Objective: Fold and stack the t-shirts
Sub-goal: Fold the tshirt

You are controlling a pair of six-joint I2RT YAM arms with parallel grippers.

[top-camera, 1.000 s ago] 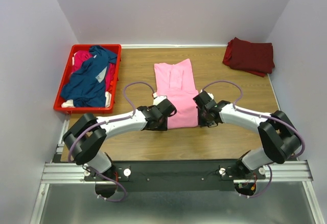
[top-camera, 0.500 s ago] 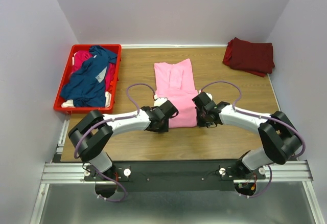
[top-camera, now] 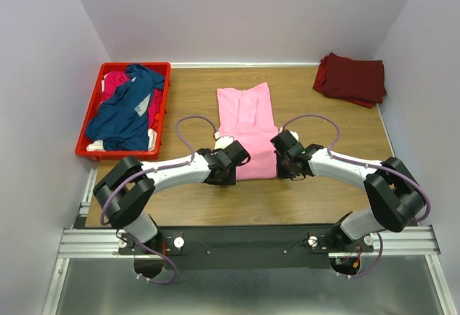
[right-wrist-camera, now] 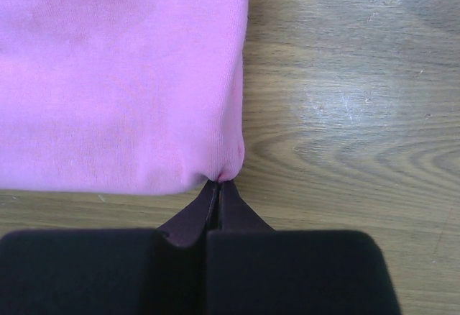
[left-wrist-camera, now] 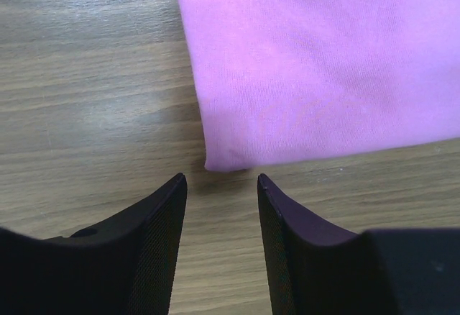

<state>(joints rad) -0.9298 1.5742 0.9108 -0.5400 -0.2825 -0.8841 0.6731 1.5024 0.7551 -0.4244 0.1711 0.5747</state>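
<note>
Grained wooden table (top-camera: 194, 92) bears a soft pink t-shirt (top-camera: 248, 117) folded rectangular.

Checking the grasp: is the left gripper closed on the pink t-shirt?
No, the left gripper stands open, and the pink t-shirt lies on the table with its corner just beyond the gripper's tips.

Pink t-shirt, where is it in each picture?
Top external: the pink t-shirt lies in the middle.
Left wrist: top right, corner just ahead of the open left gripper.
Right wrist: top left, corner pinched by the shut right gripper.
Shared landmark: the wooden table under it.
</note>
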